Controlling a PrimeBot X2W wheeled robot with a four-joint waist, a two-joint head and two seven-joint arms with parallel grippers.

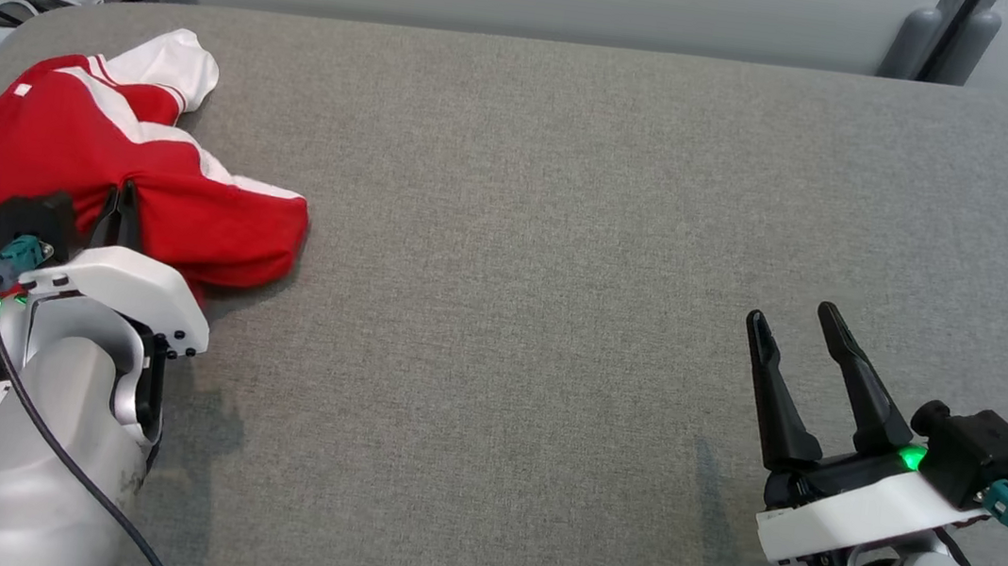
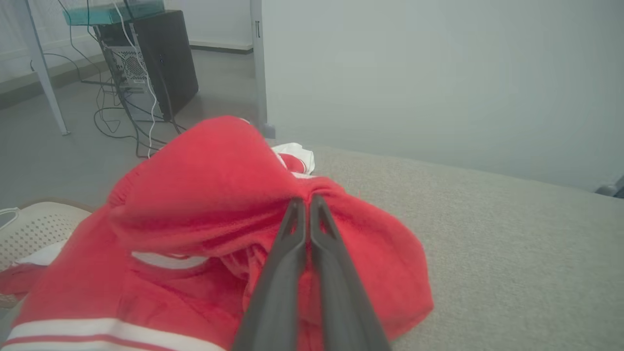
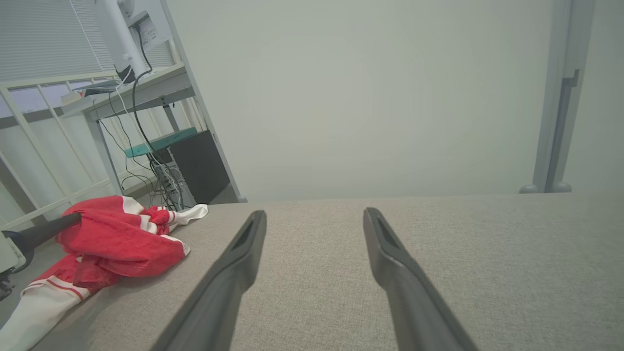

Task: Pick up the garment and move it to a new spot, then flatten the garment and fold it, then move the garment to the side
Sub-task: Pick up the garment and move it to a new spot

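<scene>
Garment [image 1: 190, 209], red with white trim, lies crumpled along the left end of the grey surface [image 1: 567, 233], one white-edged end trailing toward the near edge and a white cuff pointing toward the back. Its long axis runs roughly near-to-far in the head view, with a bunched red fold bulging out to the right. The left claw [image 1: 121, 216] is on that fold: in the left wrist view its two dark fingers [image 2: 278, 273] are pressed together with red cloth gathered at their tips, so it reads as pinched closed on the garment. The right claw [image 1: 792, 316] hangs well apart over bare surface at the near right, its fingers spread wide and holding nothing; from there the garment lies far off to its left. The left arm is plainly the nearer one, and by my judgement the step in hand is the lift and carry to a new spot, which would take the cloth rightward toward the open middle of the surface. The trailing white end may drag along the surface as it goes.
</scene>
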